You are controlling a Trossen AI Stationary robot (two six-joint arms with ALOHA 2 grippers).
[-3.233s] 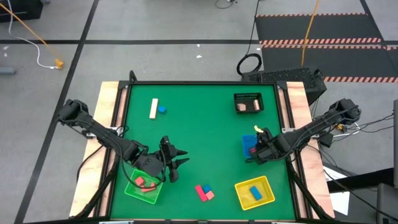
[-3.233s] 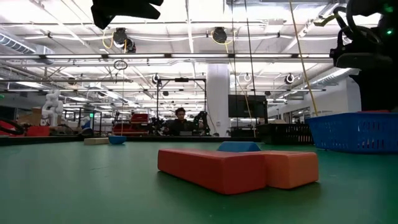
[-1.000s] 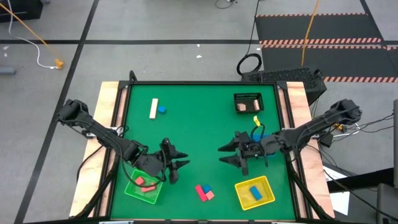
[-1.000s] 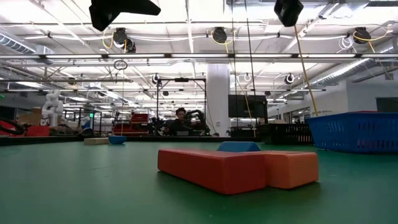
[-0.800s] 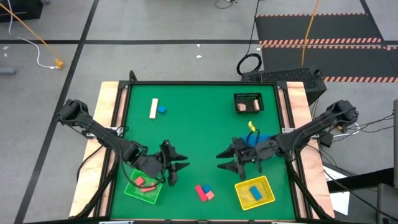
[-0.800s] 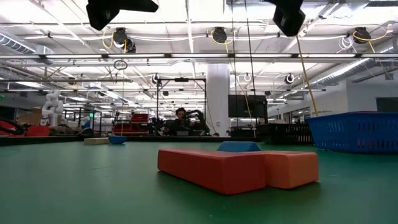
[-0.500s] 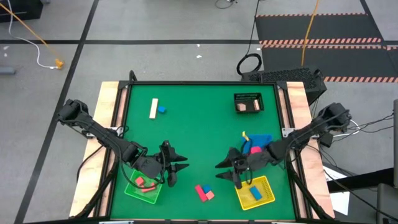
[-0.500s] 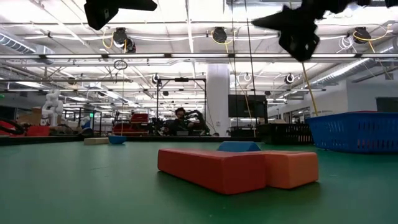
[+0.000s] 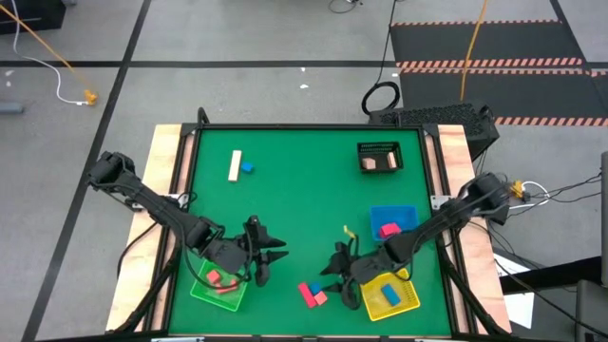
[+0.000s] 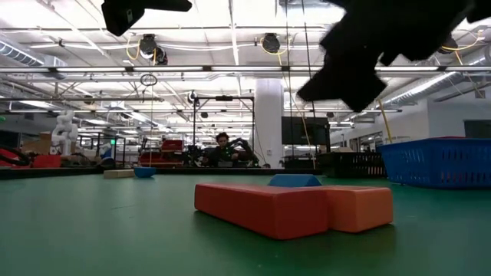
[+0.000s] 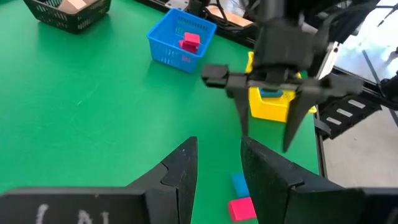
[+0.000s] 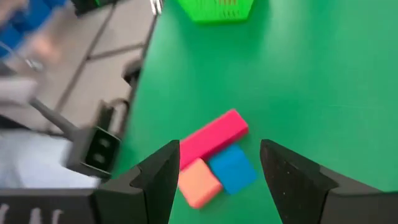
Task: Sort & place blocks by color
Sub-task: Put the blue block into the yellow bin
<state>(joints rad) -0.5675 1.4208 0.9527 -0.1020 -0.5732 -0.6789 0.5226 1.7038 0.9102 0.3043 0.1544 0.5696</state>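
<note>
— Blocks near the front edge are getting attention now. The right end effector (image 9: 340, 273) is hanging just beside the little cluster, fingers spread wide, holding nothing. A few seconds ago it was back over the blue tray (image 9: 393, 218).

— So it is finished there?

— I'm guessing so. A pink block (image 9: 388, 230) is lying in that tray, and the arm has swung forward across the worktop (image 9: 294, 190) since.

— What is in the cluster?

— A red bar (image 12: 212, 138), a pink cube (image 12: 199, 182) and a blue cube (image 12: 232, 168), all touching. From its wrist camera they are sitting right between its fingers, below.

— And the left one?

— The left end effector (image 9: 269, 255) is waiting by the green tray (image 9: 217, 290), also open and empty, same spot as before. Two red blocks (image 9: 220, 278) are lying in that tray, a blue bar (image 9: 389, 294) in the yellow tray (image 9: 389, 294).

— Much left?

— The cluster, plus a cream bar (image 9: 235, 165) and a blue block (image 9: 247, 168) at the far side. Picking one out of three touching pieces is looking fiddly to me.
</note>
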